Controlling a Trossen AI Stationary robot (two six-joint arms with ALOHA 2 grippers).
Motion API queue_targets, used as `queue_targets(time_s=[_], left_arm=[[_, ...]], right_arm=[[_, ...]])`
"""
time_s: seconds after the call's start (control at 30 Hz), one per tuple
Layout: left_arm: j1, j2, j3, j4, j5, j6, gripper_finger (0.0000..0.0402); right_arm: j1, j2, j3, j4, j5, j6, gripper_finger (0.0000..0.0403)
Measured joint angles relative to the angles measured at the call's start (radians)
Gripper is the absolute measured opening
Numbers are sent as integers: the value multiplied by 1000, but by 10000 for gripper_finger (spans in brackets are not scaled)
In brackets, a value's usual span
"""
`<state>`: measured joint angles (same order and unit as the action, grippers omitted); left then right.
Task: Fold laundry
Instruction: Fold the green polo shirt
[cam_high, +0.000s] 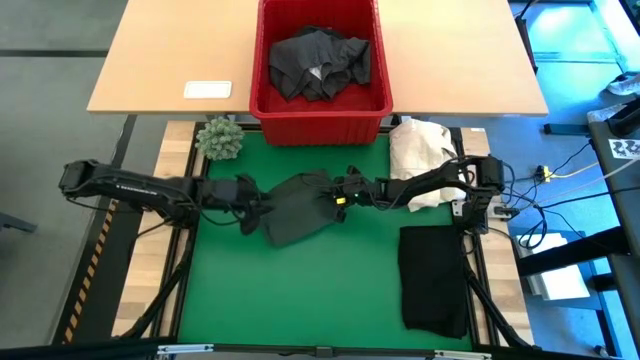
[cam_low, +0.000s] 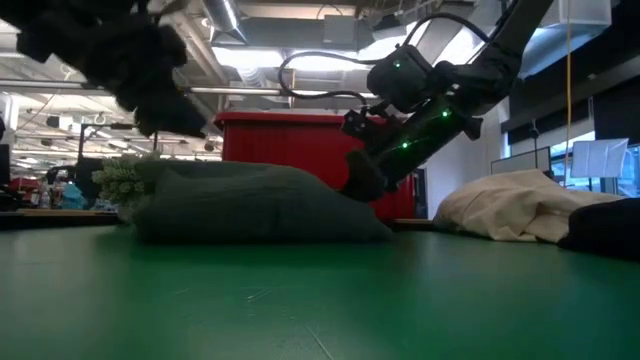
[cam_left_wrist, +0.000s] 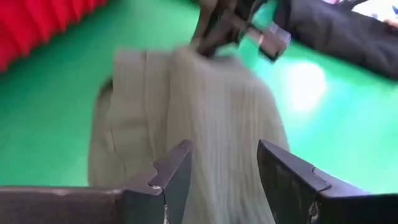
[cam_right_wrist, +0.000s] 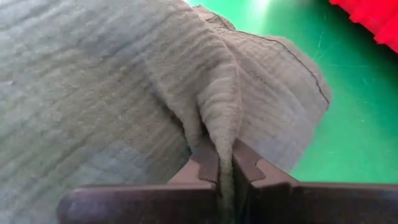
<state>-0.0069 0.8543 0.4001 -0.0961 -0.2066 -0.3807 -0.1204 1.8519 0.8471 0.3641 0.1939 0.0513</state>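
Observation:
A dark grey-green garment (cam_high: 300, 207) lies bunched on the green mat in the middle of the table. My right gripper (cam_right_wrist: 225, 152) is at the garment's right end (cam_low: 362, 185) and is shut on the cloth. My left gripper (cam_left_wrist: 224, 165) is open. It hovers over the garment's left end (cam_high: 252, 205) and stands clear above it in the low view (cam_low: 165, 105). More dark laundry (cam_high: 320, 62) fills the red basket (cam_high: 262, 100) at the far side. A folded black garment (cam_high: 435, 278) lies flat near the right front corner. My right gripper pinches a raised fold of the garment (cam_right_wrist: 219, 124) between its two fingers, at the garment's right end. The fingers come from the table's right, slanting downward. The cloth rises into a ridge at the fingers, and the garment's remaining part lies on the mat (cam_low: 260, 215).
A cream-white cloth heap (cam_high: 420, 150) sits at the far right, behind my right arm. A small green spiky plant (cam_high: 220, 138) stands at the mat's far left corner. A white flat object (cam_high: 208, 90) lies on the wooden table beyond. Bare mat (cam_high: 300, 300) stretches toward the near edge.

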Motion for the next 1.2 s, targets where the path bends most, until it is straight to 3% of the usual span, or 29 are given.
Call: queue_targets(time_s=[0.33, 0.67, 0.87, 1.2], left_arm=[[-72, 127, 41, -1, -15, 48, 173], [-54, 311, 40, -6, -287, 8, 173], [-13, 309, 40, -9, -316, -2, 173], [-2, 223, 61, -15, -316, 47, 173]], right_arm=[[1, -25, 0, 15, 40, -1, 20], [2, -139, 0, -12, 42, -38, 166], [14, -199, 0, -69, 14, -34, 219], [131, -209, -1, -59, 6, -123, 221]])
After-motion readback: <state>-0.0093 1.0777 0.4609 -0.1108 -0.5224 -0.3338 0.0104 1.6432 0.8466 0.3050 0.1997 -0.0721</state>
